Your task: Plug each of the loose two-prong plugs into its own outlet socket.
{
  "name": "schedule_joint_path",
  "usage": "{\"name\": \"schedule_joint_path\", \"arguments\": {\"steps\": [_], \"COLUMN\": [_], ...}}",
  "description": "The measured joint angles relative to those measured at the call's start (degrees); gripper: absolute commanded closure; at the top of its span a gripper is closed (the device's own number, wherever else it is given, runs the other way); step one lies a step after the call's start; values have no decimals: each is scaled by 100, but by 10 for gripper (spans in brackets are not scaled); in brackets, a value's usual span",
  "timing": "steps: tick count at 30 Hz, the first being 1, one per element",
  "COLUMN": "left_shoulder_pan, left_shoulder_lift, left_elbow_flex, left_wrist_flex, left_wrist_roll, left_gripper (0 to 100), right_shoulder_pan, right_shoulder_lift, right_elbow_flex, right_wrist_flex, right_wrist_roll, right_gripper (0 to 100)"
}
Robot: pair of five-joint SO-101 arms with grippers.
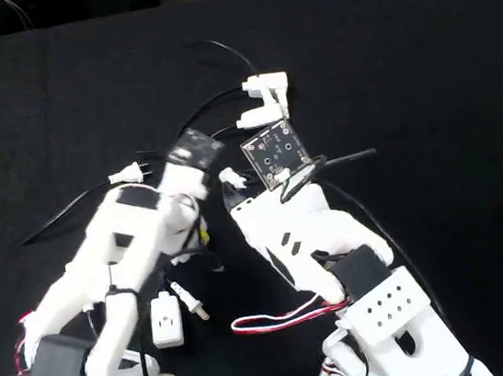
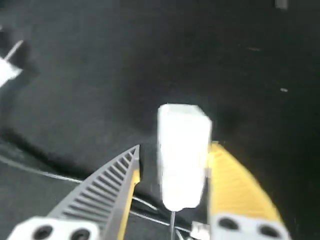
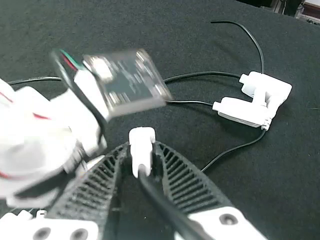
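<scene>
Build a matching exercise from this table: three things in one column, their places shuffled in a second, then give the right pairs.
Things
1. black-cabled plug
2. bare outlet
3. joined plug and outlet

Places
a. lying beside the left arm
b. farthest from the arms' bases
c. gripped in the right hand

Pairs: 1-c, 2-a, 3-b

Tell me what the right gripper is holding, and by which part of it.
The right gripper holds a white plug, pinched by the sides of its body; its black cord trails back toward the wrist.
</scene>
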Motion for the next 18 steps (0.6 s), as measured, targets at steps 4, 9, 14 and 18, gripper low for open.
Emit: {"name": "schedule_joint_path", "arguments": {"steps": [4,9,14,18], "left_shoulder_pan": [-422,-818,-1011,-1011], "left_shoulder_lift": [-9,-9,-9,-9], "left_elbow_flex": [-141,-457,-677,-941], "left_wrist_flex": [0,0,26,466], "left_wrist_roll": [70,18,-53,-62], "left_gripper": [738,736,736,736], "right_shoulder_pan": [0,0,0,0], "right_shoulder_lift": [0,0,0,0], "right_elbow_flex": [0,0,44,79], "right_wrist_flex": [0,0,0,-18], "right_wrist_roll": [0,0,0,26], "right_gripper": [986,986,986,985]}}
